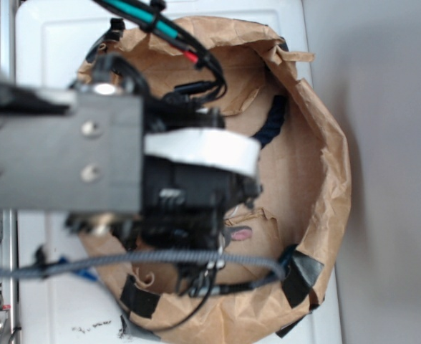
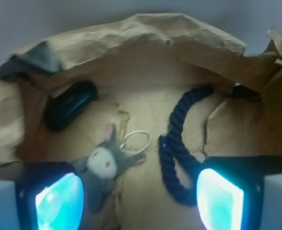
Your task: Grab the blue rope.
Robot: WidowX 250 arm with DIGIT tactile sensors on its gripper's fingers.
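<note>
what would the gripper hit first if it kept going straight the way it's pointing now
Probably the bare brown paper floor between the grey plush donkey and the dark navy twisted rope. The open gripper straddles that gap, though depth is unclear.

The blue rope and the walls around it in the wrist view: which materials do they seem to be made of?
The blue rope looks like soft twisted fibre, probably cotton: matte dark navy, with clear spiral strands. The walls look like brown kraft paper, matte, creased and crumpled, with torn edges. The grey plush donkey beside the rope seems to be fuzzy fabric.
</note>
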